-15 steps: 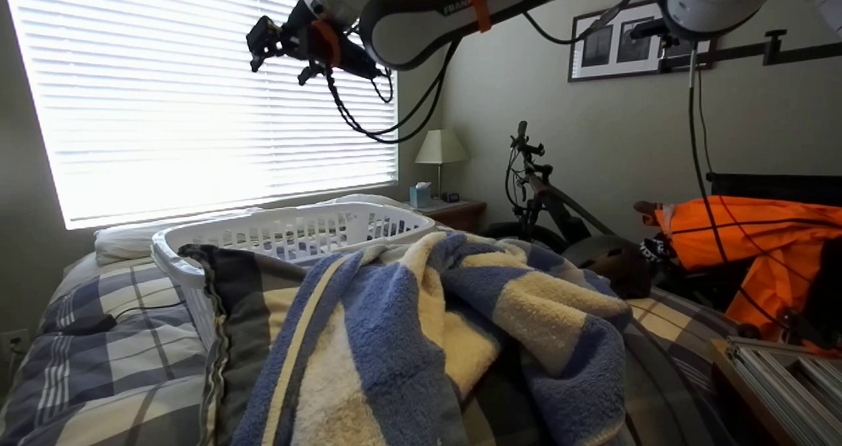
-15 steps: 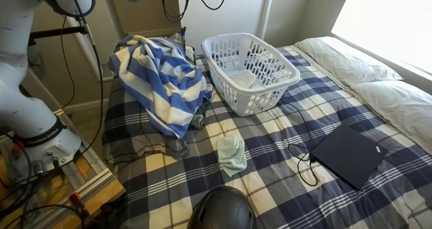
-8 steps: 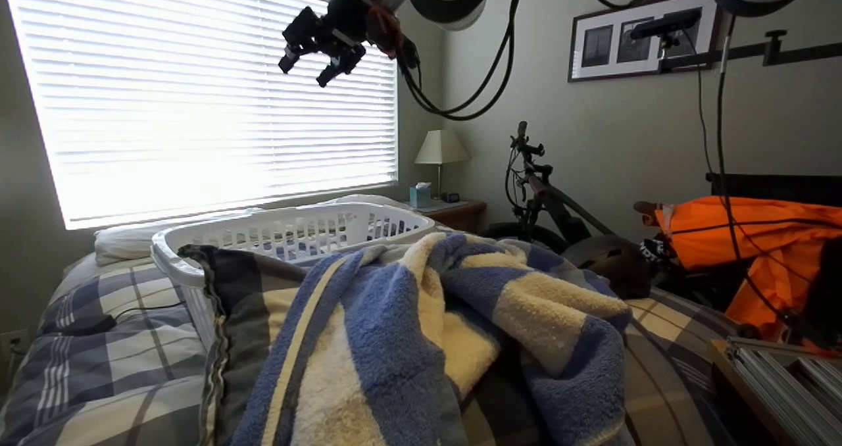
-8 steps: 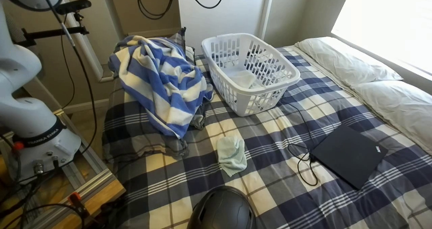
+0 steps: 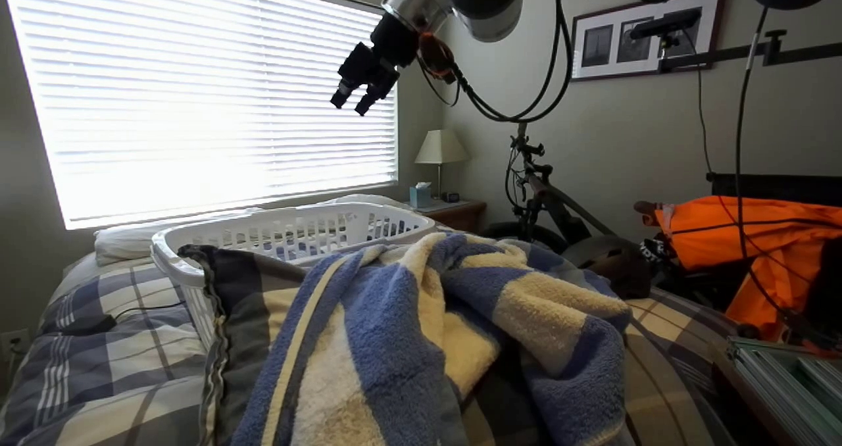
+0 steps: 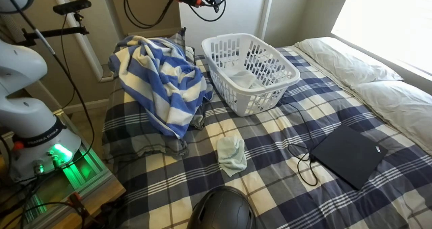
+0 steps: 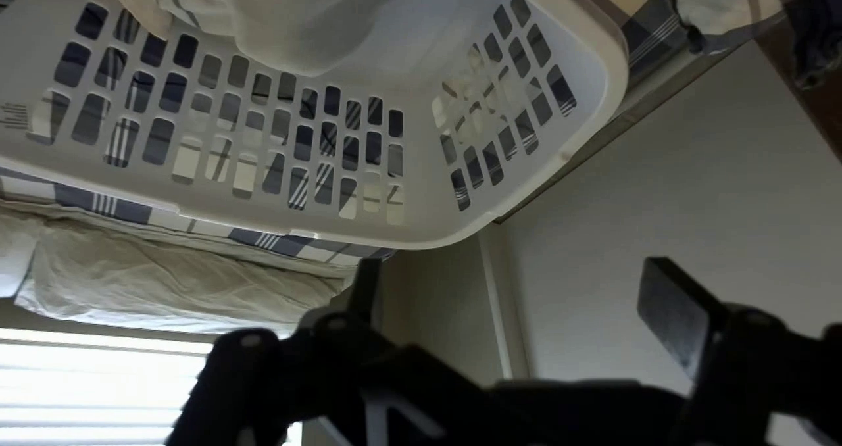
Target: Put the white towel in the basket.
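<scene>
The white basket (image 6: pixel 251 91), with slotted sides and a thick rim, stands upright on the bed. It also shows in an exterior view (image 5: pixel 174 252) and in the wrist view (image 7: pixel 424 163). A plain off-white cloth, which looks like the white towel (image 6: pixel 244 79), lies inside it; it fills the upper part of the wrist view (image 7: pixel 289 25). The basket's side and the blanket hide it in the exterior view that faces the window. My gripper (image 5: pixel 349 106) is high in the air, angled downward, apart from basket and towel. Its fingers are wide apart with nothing between them in the wrist view (image 7: pixel 516 301).
A blue-and-cream striped blanket (image 6: pixel 162 83) lies on a pillow beside the basket. A small pale green cloth (image 6: pixel 232 155), a black helmet (image 6: pixel 222 210) and a black laptop (image 6: pixel 349 156) with a cable are on the bed. White pillows (image 6: pixel 347 61) lie by the window.
In an exterior view my gripper has moved right and lower and tilted further downward. A green light has come on at the robot's base. Basket, towel and blanket have not moved.
</scene>
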`<state>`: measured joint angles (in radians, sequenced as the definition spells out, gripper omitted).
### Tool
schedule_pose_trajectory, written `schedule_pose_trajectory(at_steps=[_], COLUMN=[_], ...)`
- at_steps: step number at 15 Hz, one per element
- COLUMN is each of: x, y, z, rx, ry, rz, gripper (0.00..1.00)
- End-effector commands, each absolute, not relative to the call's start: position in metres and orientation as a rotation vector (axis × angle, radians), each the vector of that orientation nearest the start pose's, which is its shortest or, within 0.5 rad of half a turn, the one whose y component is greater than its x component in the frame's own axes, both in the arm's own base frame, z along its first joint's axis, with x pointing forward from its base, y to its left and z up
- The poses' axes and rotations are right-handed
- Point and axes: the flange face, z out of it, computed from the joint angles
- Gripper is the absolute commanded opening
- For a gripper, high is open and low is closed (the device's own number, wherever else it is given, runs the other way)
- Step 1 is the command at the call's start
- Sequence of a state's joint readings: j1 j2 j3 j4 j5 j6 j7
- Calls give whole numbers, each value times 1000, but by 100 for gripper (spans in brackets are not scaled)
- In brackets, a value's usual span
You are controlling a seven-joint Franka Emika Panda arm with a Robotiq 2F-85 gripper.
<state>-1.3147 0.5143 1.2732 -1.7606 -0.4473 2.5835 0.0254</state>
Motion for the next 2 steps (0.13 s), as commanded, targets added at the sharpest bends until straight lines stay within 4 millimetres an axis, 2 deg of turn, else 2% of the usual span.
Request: schedule_pose_trajectory(at_steps=[1, 2], x=[645, 645], y=[-146, -145], z=[526, 527], rx=[-2861, -2861], ry=[-23, -27], rz=[-1058, -1057], gripper=[100, 100])
